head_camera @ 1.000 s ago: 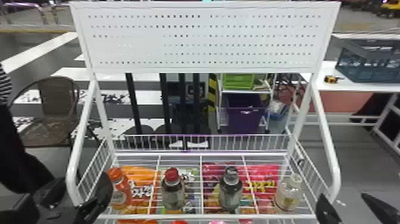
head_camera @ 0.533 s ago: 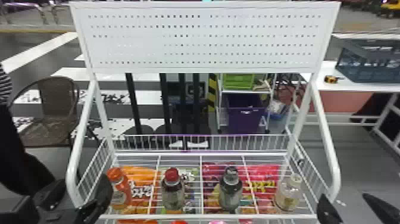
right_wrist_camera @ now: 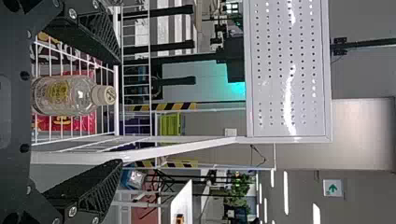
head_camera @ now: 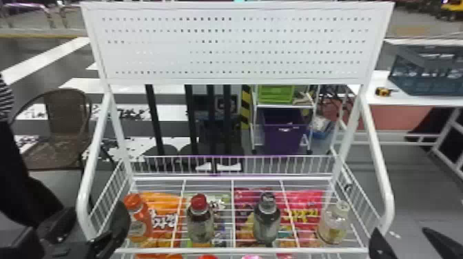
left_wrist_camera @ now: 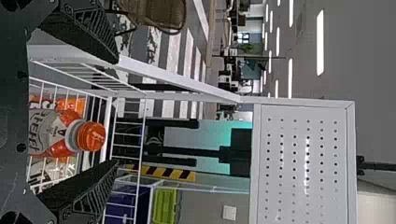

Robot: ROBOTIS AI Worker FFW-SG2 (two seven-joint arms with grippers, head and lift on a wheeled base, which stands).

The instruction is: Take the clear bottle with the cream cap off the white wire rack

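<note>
The clear bottle with the cream cap (head_camera: 333, 224) stands at the right end of the white wire rack (head_camera: 241, 250). My right gripper (head_camera: 401, 242) is open at the lower right, just right of the bottle. In the right wrist view, the bottle (right_wrist_camera: 65, 96) shows beyond the spread fingers of that gripper (right_wrist_camera: 120, 112), nearer one finger, with nothing held. My left gripper (head_camera: 100, 237) is at the rack's left end; in the left wrist view, that gripper (left_wrist_camera: 116, 111) is open, with an orange-capped bottle (left_wrist_camera: 56, 133) between its fingers, not gripped.
A red-capped bottle (head_camera: 200, 222) and a dark-capped bottle (head_camera: 266, 220) stand on the rack between the end bottles. Snack bags (head_camera: 303, 210) lie below the wires. The rack's right side rail (head_camera: 379, 179) rises close to my right gripper.
</note>
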